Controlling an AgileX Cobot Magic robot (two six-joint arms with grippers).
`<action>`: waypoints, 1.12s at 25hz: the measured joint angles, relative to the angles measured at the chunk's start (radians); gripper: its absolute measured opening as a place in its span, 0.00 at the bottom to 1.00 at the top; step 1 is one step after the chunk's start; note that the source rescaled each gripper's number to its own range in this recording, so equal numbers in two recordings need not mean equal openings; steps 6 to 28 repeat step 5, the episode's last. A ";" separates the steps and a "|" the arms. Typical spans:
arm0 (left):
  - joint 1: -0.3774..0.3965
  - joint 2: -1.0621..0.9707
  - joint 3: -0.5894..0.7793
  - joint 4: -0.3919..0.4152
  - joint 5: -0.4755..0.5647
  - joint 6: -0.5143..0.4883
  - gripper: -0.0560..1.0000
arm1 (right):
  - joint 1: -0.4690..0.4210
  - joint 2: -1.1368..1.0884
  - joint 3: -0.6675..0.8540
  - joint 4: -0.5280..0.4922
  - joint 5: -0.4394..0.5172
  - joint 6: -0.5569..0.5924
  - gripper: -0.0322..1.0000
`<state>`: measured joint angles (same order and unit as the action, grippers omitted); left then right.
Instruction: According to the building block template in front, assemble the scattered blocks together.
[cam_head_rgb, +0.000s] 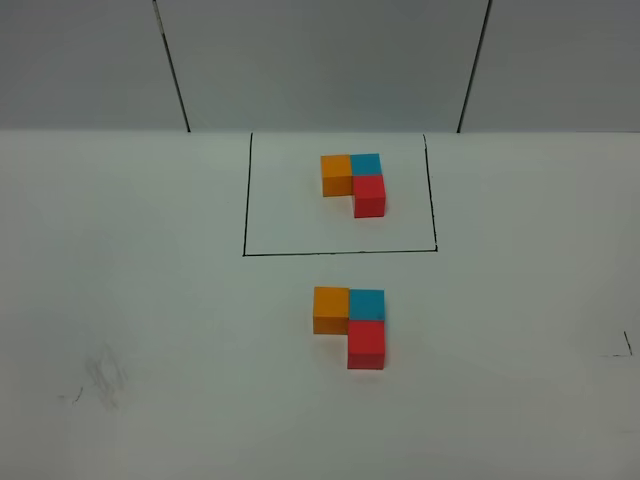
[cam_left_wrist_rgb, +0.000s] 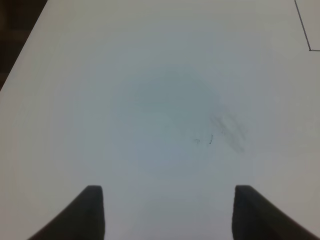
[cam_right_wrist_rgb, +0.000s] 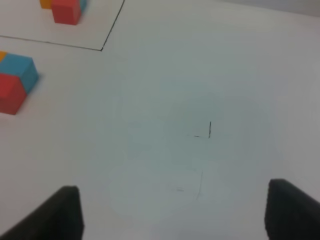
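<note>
Left hand: fingers apart, nothing between them, poised over bare white counter beside a faint grey smudge. The blocks do not appear in its wrist view.

Right hand: fingers set wide apart, nothing gripped, above bare counter with small pen marks ahead of it.

Scattered blocks: orange, blue and red cubes touching in an L, ahead of the right hand and off to its inner side, well apart from both hands.

Building block template: same L of three cubes, inside a black outline, farther ahead of the hands than the assembled set
</note>
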<state>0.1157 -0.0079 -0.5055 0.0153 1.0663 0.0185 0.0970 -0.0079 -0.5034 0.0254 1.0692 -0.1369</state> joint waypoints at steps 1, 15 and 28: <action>0.000 0.000 0.000 0.000 0.000 0.000 0.27 | 0.000 0.000 0.000 0.000 0.000 0.000 0.63; 0.000 0.000 0.000 0.000 0.000 0.000 0.27 | 0.000 0.000 0.000 0.000 0.000 0.000 0.56; 0.000 0.000 0.000 0.000 0.000 0.000 0.27 | 0.000 0.000 0.000 0.000 0.000 0.000 0.56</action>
